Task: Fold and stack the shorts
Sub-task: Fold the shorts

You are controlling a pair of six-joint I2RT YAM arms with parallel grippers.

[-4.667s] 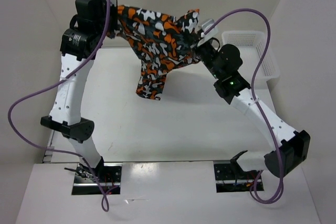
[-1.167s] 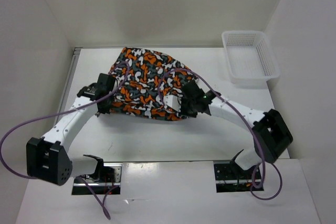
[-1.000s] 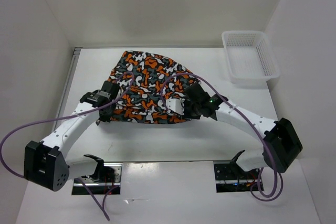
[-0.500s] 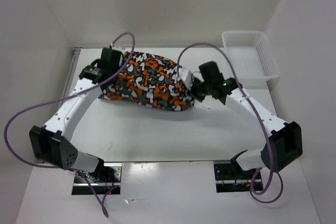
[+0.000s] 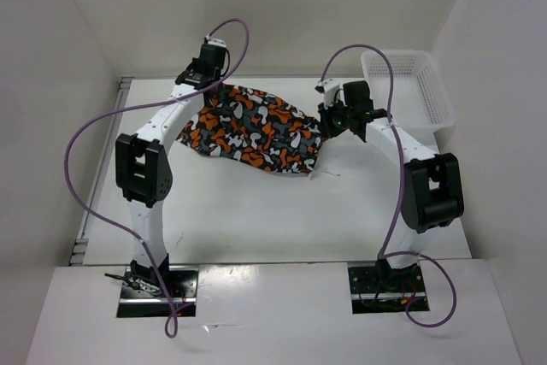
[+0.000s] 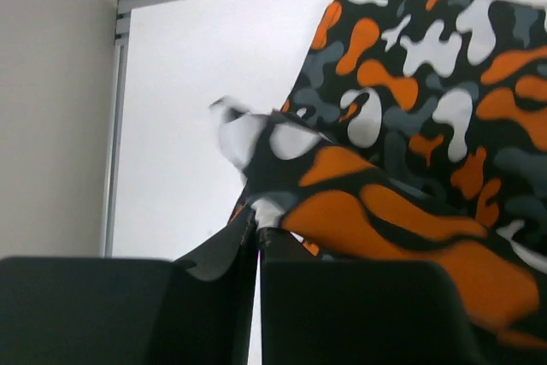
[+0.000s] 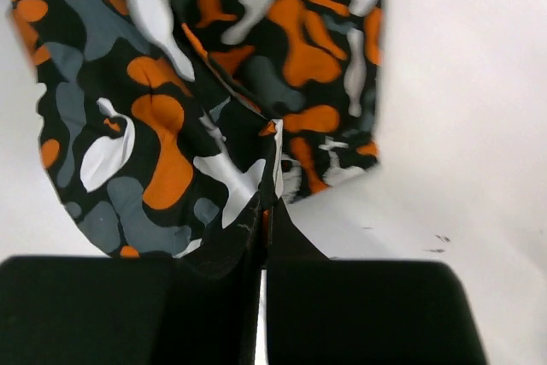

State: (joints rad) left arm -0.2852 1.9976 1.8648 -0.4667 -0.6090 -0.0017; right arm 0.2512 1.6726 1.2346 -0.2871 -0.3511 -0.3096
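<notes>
The camouflage shorts (image 5: 256,132) lie as a folded bundle at the back middle of the white table (image 5: 256,211). My left gripper (image 5: 212,85) is at their far left corner, shut on a pinch of fabric. In the left wrist view the fingertips (image 6: 258,230) pinch a raised edge of the shorts (image 6: 410,126). My right gripper (image 5: 326,120) is at the shorts' right end, also shut on cloth. The right wrist view shows its fingers (image 7: 267,211) clamped on a fold of the shorts (image 7: 162,117), which hang just above the table.
A white mesh basket (image 5: 407,90) stands at the back right, close to the right arm's forearm. The left wall (image 5: 60,126) and the table's metal side rail (image 5: 107,156) run along the left. Purple cables loop above both arms.
Both grippers have come down, lowering the shorts from mid-air to the table. The bundle is now narrower.
</notes>
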